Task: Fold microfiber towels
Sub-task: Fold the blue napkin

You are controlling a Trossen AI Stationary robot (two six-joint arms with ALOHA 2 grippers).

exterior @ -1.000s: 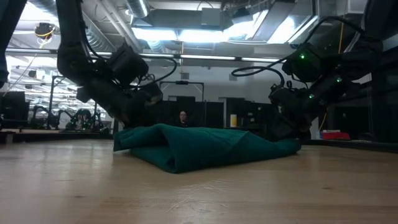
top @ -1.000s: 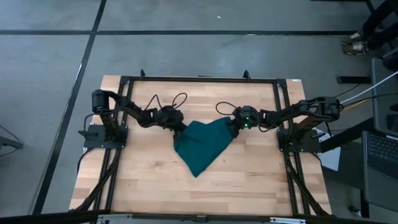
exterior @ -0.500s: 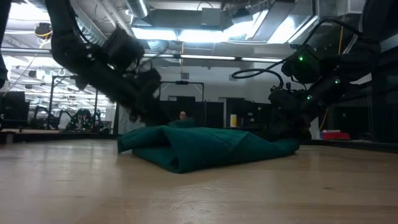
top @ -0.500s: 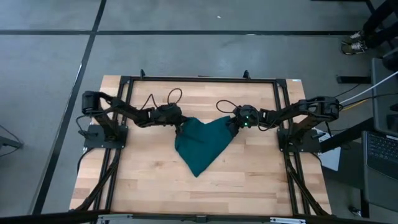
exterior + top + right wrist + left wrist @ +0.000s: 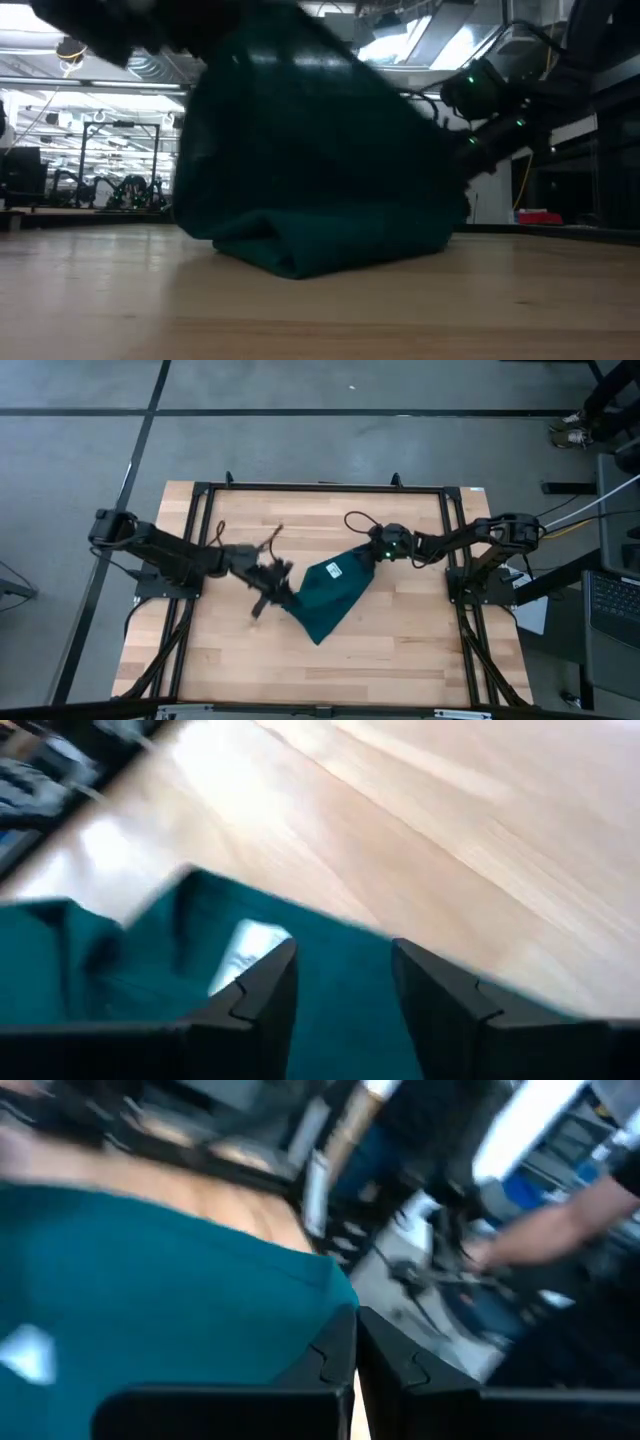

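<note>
The dark teal towel [image 5: 325,600] lies bunched on the middle of the wooden table, its white tag [image 5: 336,570] facing up. In the low view its left part [image 5: 300,130] stands raised in a tall sheet while its lower fold [image 5: 300,255] rests on the table. My left gripper [image 5: 273,586], blurred, is shut at the towel's left edge. My right gripper [image 5: 377,550] is open over the towel's right corner, with the tag [image 5: 245,955] just beyond its fingers [image 5: 270,985]. My left gripper is shut on the towel's edge [image 5: 325,1295] at the towel's left side; the fingers [image 5: 335,1355] hide the place of contact and the layers. The held part is lifted and hangs as a sheet, and the lower fold stays on the table.
A black frame [image 5: 320,487] runs around the table, and the arm bases stand at its left and right edges. Bare wood [image 5: 400,650] lies toward the near edge. A person's arm [image 5: 560,1210] shows in the room beyond the table.
My left gripper has swung from the towel's far left corner toward the near edge and upward, taking the towel's left part with it. That part now stands raised and the white tag has come into view on top. The towel's near tip has stayed put.
</note>
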